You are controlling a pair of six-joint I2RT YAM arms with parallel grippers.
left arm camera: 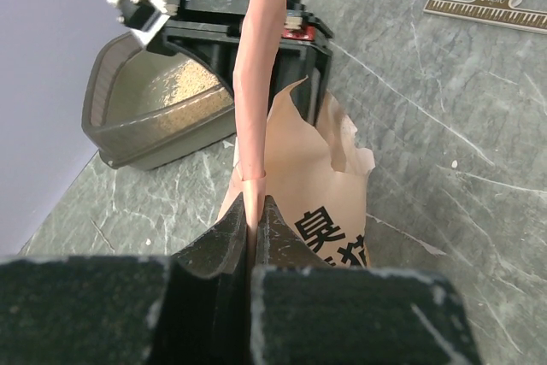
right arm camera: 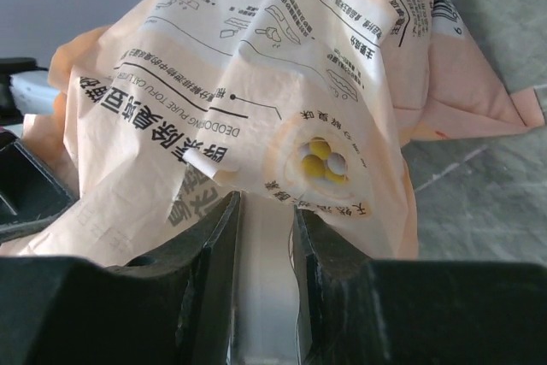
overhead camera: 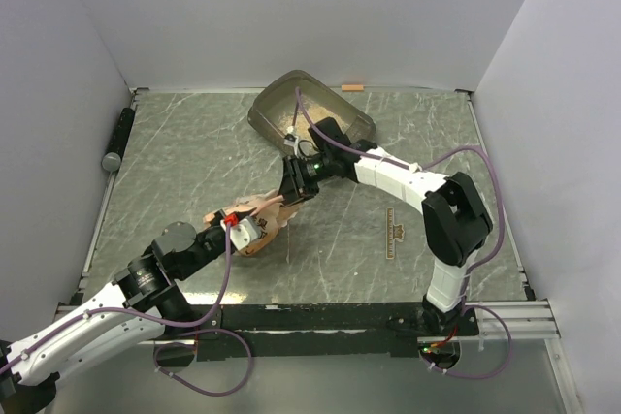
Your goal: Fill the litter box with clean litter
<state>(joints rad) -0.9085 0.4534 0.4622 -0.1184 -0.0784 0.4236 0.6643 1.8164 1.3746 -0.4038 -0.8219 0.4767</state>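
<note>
The grey-brown litter box [overhead camera: 281, 81] stands at the back centre, with pale tan litter [overhead camera: 291, 115] in it. In the left wrist view its wall [left arm camera: 111, 104] and the litter [left arm camera: 179, 91] show at the far left. The pink bag [overhead camera: 274, 227] is held up crumpled between my grippers. My left gripper [left arm camera: 254, 215] is shut on the bag's edge [left arm camera: 316, 177]; it also shows in the top view [overhead camera: 252, 228]. My right gripper [overhead camera: 289, 198] holds the other end, and a pink strip sticks out of my left gripper with its far end free. In the right wrist view its jaws [right arm camera: 265, 203] pinch bag material [right arm camera: 282, 57].
A gold ruler-like strip [overhead camera: 395, 230] lies on the marbled table right of centre and shows in the left wrist view [left arm camera: 487, 6]. A black cylinder [overhead camera: 116, 138] lies at the left edge. A small orange piece [overhead camera: 352, 87] lies behind the litter box. White walls enclose three sides.
</note>
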